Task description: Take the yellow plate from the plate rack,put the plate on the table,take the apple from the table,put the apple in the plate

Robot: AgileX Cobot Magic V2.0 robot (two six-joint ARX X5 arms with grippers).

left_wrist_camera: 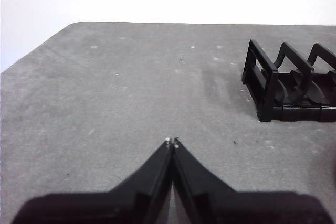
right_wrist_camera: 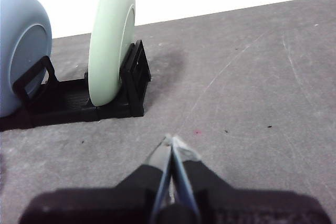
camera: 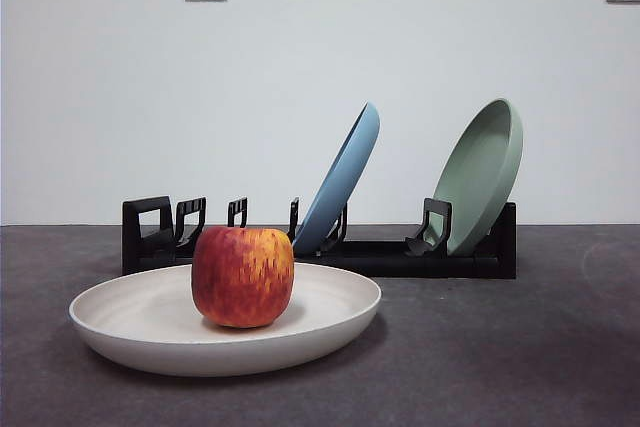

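The cream yellow plate (camera: 150, 319) lies flat on the dark grey table (camera: 520, 347) in front of the plate rack (camera: 380, 255). The red and yellow apple (camera: 243, 276) stands upright in the plate, near its middle. Neither arm shows in the front view. My left gripper (left_wrist_camera: 172, 141) is shut and empty over bare table, with the rack's squared loop end (left_wrist_camera: 262, 82) off to one side. My right gripper (right_wrist_camera: 171, 141) is shut and empty too, a short way from the rack's other end (right_wrist_camera: 134, 80).
A light blue plate (camera: 343, 179) and a sage green plate (camera: 482, 173) lean in the rack's slots; both also show in the right wrist view, blue plate (right_wrist_camera: 21, 61) and green plate (right_wrist_camera: 110, 40). A white wall with two sockets stands behind.
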